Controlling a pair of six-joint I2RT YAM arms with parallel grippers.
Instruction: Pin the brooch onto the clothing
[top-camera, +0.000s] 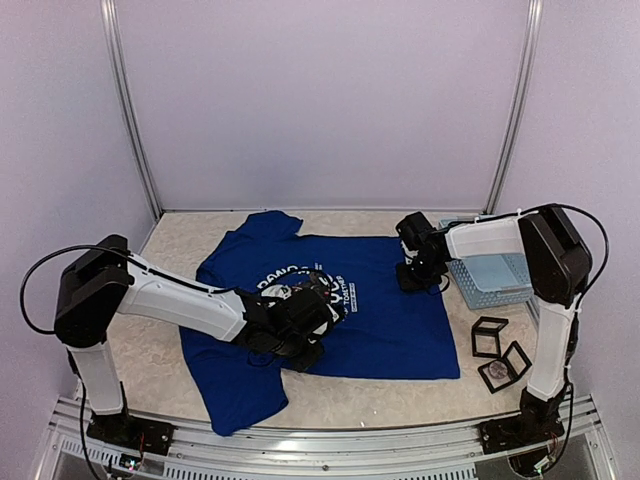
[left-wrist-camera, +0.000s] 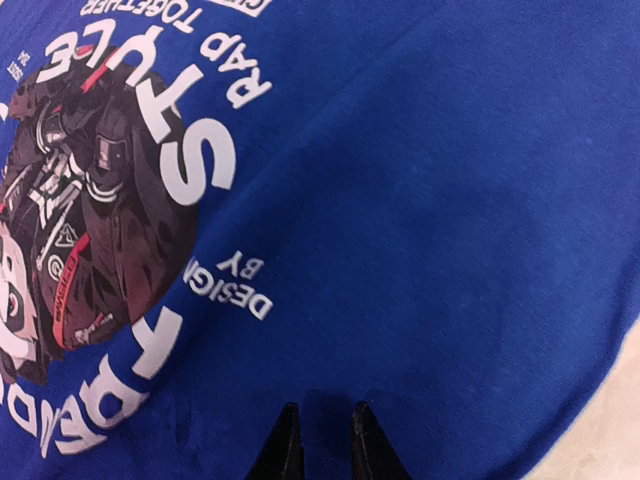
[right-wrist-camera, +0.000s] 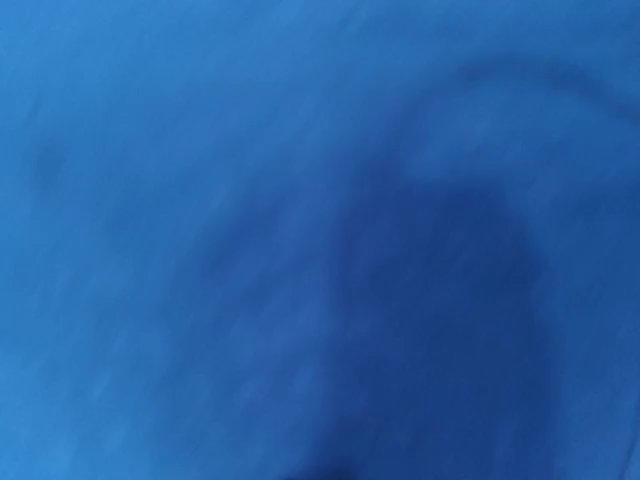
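Note:
The clothing, a royal-blue T-shirt (top-camera: 390, 320), lies flat on the table with its round white-lettered print (top-camera: 318, 282) at mid-chest. My left gripper (top-camera: 308, 350) is down on the shirt just below the print. In the left wrist view its two black fingertips (left-wrist-camera: 322, 420) stand close together, with flat blue fabric (left-wrist-camera: 450, 200) showing between them. My right gripper (top-camera: 416, 277) presses on the shirt's far right edge beside the basket. Blurred blue cloth (right-wrist-camera: 250, 200) fills its wrist view and hides the fingers. The brooch is in a black wire-frame box near the right arm's base.
A light-blue plastic basket (top-camera: 495, 275) stands at the back right, touching the right arm's wrist. Two black wire-frame boxes (top-camera: 490, 337) lie near the right arm's base, one holding the small pale round brooch (top-camera: 496, 372). Bare beige tabletop (top-camera: 170, 250) shows around the shirt.

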